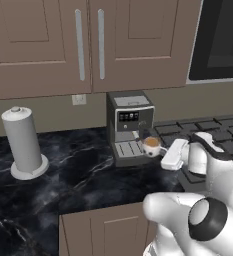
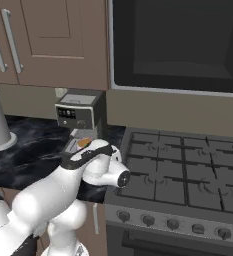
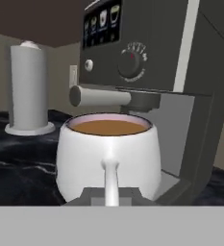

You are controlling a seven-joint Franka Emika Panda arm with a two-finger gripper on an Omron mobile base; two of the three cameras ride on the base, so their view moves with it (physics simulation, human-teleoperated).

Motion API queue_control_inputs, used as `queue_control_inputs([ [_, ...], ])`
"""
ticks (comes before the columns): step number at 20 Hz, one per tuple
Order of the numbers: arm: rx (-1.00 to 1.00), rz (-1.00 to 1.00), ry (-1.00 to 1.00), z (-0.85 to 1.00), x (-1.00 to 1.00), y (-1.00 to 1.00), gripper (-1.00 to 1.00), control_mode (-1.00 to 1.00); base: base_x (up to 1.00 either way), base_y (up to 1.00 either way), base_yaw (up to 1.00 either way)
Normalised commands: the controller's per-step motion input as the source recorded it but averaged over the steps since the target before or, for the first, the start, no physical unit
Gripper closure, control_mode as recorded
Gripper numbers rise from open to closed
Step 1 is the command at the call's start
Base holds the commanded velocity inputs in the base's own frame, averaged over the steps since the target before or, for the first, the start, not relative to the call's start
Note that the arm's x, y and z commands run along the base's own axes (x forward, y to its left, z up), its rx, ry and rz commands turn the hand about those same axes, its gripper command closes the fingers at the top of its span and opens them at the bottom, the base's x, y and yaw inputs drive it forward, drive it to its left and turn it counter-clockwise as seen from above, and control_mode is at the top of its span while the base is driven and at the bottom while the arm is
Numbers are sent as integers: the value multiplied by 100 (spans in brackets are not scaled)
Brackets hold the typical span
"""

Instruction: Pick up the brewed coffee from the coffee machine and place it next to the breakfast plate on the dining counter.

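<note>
The brewed coffee (image 3: pixel 108 156) sits just ahead of the pincer (image 1: pixel 160 156), handle facing it; whether the pincer is open or closed is unclear.

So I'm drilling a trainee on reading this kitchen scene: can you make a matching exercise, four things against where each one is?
Things:
1. brewed coffee
2. paper towel roll
3. stove
4. gripper

Places:
A. on the counter, left of the coffee machine
B. at the cup's handle side
C. at the machine's right front edge
D. right of the coffee machine

Pairs: 1-C, 2-A, 3-D, 4-B
</note>
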Motion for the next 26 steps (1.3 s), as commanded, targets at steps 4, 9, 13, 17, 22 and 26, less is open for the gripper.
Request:
queue_control_inputs([
  [4,-9,5,-6,97,-74,-38,100,-100,0,0,0],
  [9,-6,6,0,90,-90,-16,100,-100,0,0,0],
  [13,0,7,1,81,-79,14,100,-100,0,0,0],
  [17,3,10,8,52,-72,22,100,-100,0,0,0],
  [22,7,1,5,11,-4,-23,100,-100,0,0,0],
  [26,2,0,0,0,0,-24,100,-100,0,0,0],
])
